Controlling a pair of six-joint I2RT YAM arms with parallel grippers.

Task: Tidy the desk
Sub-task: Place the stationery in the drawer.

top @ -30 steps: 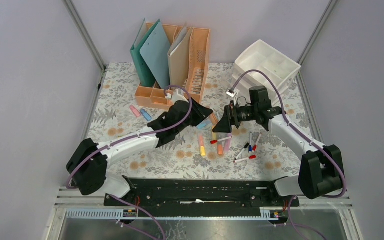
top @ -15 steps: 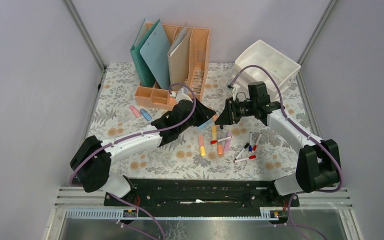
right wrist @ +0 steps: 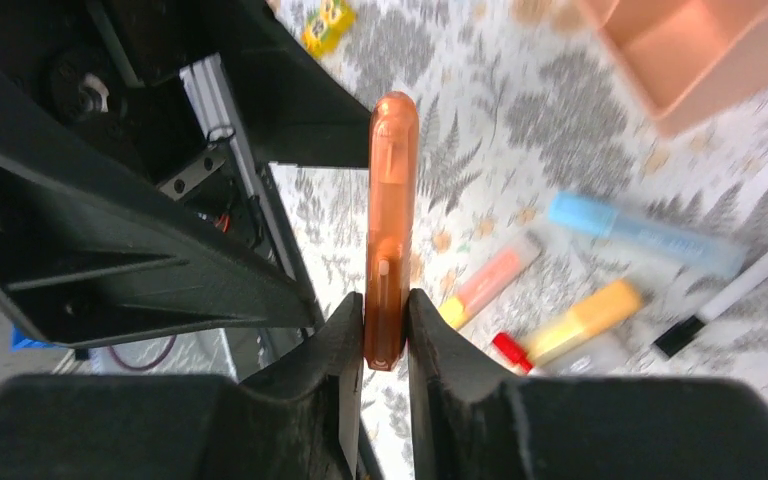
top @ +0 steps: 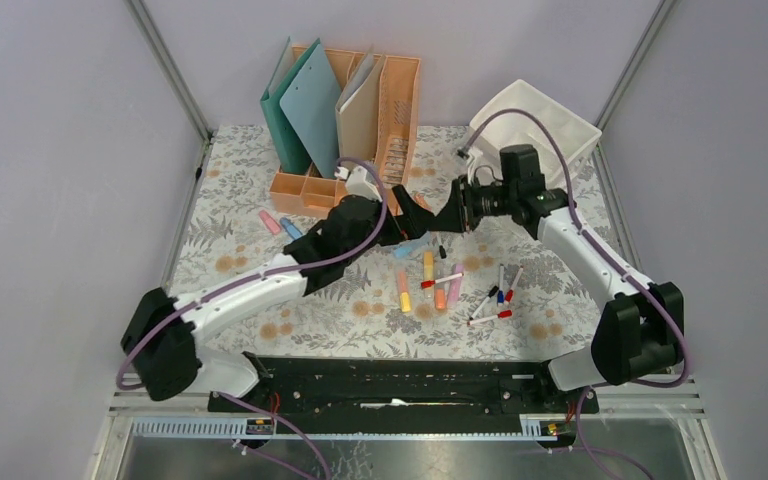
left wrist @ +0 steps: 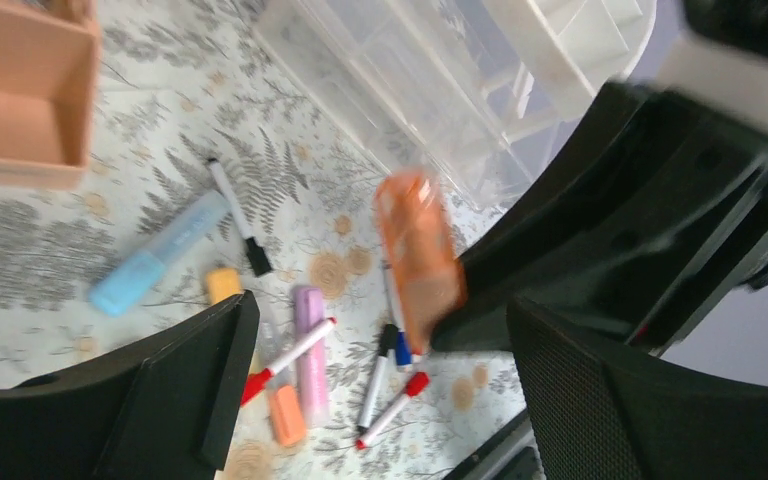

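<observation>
Right wrist view showed the right tool (right wrist: 385, 325) clenched on one end of an orange highlighter (right wrist: 391, 200). Its long axis ran straight up the frame, in line with the fingers, and its rounded far end pointed away from them toward the left tool (left wrist: 375, 320). Left wrist view had that tool wide open, a jaw to either side of the highlighter without touching it, grasping nothing. The right tool alone therefore carried it, clear of the surface (top: 225, 215). This read as a hand-over, likely made so that the arm nearer the storage could put it away. From above, the surface filled the middle of the frame, its long axis running left to right, with the rack (top: 360, 110) at upper centre and the white drawers (top: 535, 125) at upper right. Loose pens (top: 495, 300) lay lower centre, not yet sorted.
</observation>
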